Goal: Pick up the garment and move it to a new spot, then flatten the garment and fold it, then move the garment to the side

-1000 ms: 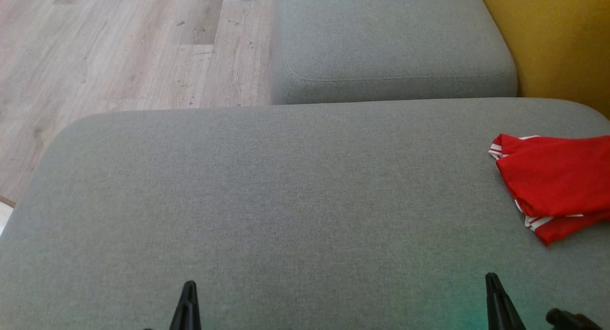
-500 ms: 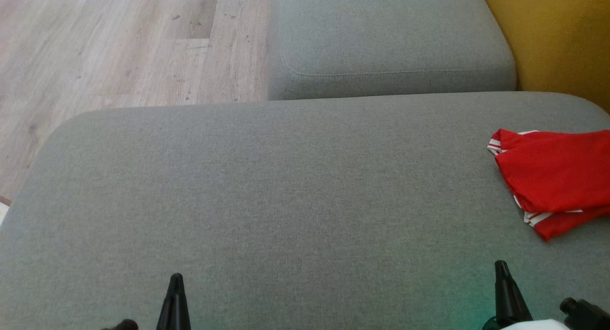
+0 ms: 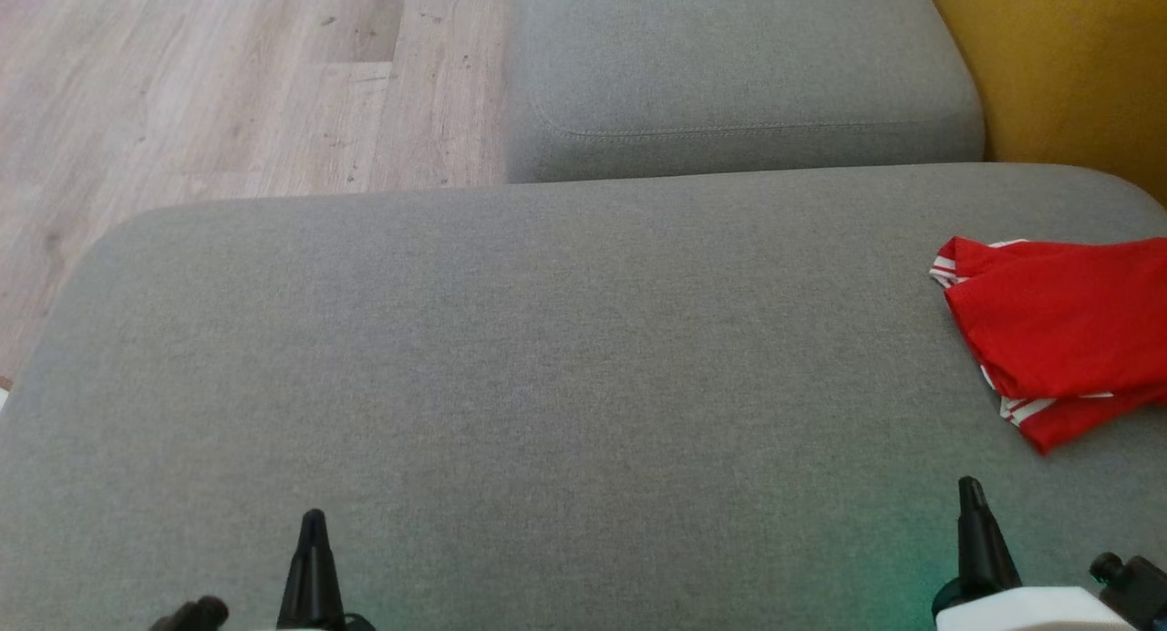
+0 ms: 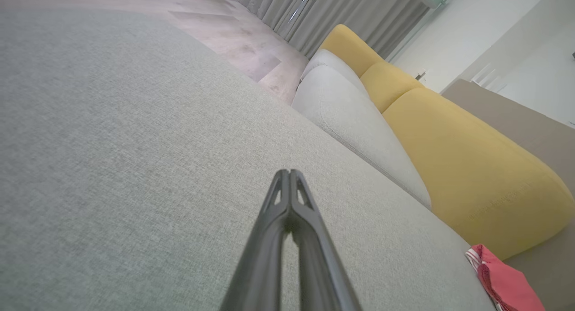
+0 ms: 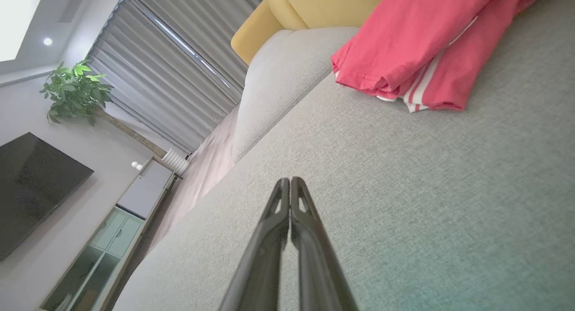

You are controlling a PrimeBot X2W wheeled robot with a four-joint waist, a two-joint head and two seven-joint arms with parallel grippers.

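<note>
The garment (image 3: 1067, 330) is red with white stripes and lies bunched at the right edge of the grey sofa cushion (image 3: 547, 357), running out of the head view. The right wrist view has the garment (image 5: 417, 50) at its upper right, and the left wrist view has it (image 4: 503, 282) at the lower right corner. My left gripper (image 3: 313, 522) is shut and empty at the lower left, far from the cloth. My right gripper (image 3: 972, 492) is shut and empty at the lower right, a short way in front of the garment and apart from it. Both grippers' fingers (image 4: 289, 176) (image 5: 289, 183) are pressed together.
A second grey cushion (image 3: 729, 75) lies beyond the near one. Yellow sofa backrests (image 3: 1058, 66) rise at the right. Wooden floor (image 3: 228, 84) lies past the cushion's left and far-left edges. Curtains, a plant and a TV cabinet (image 5: 103, 230) stand in the background.
The whole head view has shifted, so the camera has moved. Both grippers show more of themselves, the left tip further left and the right tip higher and further right. The garment lies as before.
</note>
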